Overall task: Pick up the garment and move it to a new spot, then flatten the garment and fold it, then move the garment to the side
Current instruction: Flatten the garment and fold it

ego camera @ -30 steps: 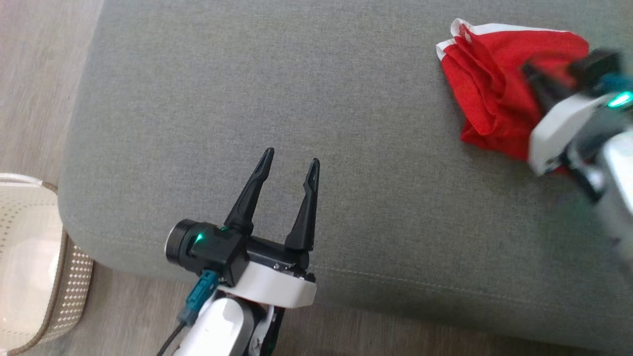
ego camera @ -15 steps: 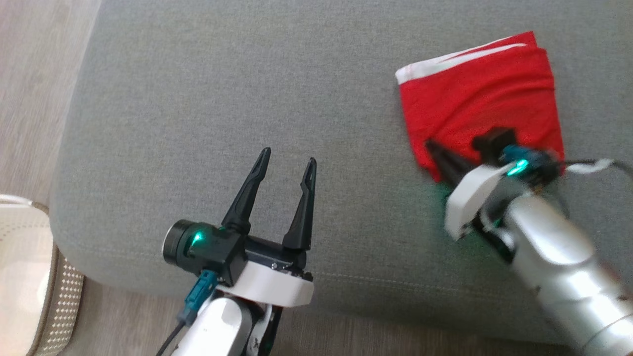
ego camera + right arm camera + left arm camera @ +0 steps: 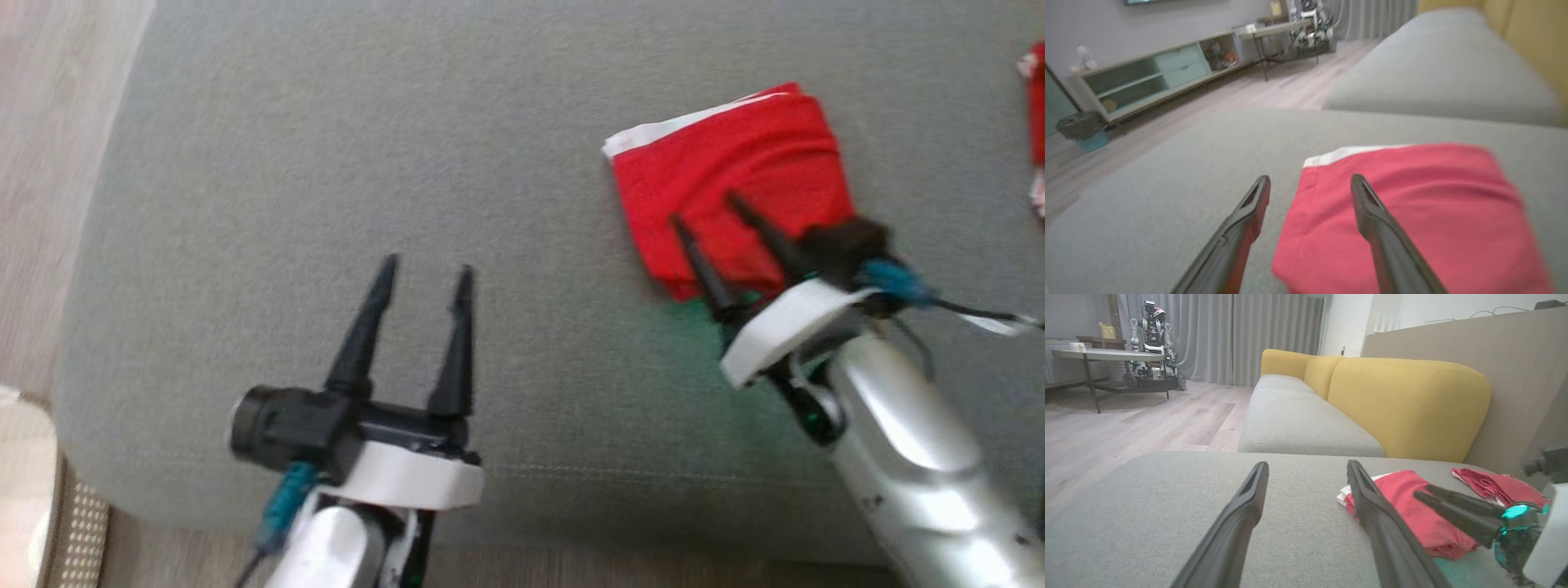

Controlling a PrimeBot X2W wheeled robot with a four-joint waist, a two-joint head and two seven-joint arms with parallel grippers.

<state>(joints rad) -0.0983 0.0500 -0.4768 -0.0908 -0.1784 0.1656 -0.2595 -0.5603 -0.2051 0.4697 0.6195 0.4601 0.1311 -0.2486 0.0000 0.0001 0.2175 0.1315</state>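
the red garment [image 3: 735, 163] lies folded into a compact, roughly square packet on the right part of the grey cushion [image 3: 326, 147], about midway between the cushion's near edge and its far side. a white band [image 3: 653, 135] shows along the packet's far left edge. the right gripper [image 3: 702, 208] sits over the same part of the cushion, its two dark fingers spread well apart and holding nothing. in the head view both tips overlie the packet's near left corner, while in the right wrist view one finger [image 3: 1249, 212] stands over bare cushion just beside the red edge and the other over the cloth itself. whether the tips touch the fabric cannot be told. the left gripper [image 3: 428, 265] hovers above the cushion's near edge, left of the middle, its fingers likewise wide and empty, pointing toward the cushion's far side and well apart from the garment. a second red cloth [image 3: 1035, 106] lies at the cushion's far right. beyond the cushion, in the left wrist view, runs a grey seat [image 3: 1298, 424] with yellow backrests [image 3: 1404, 400]. off the cushion's left side is pale wood floor [image 3: 49, 122], and a pale perforated basket [image 3: 77, 531], blurred, stands on that floor by the cushion's near left corner.
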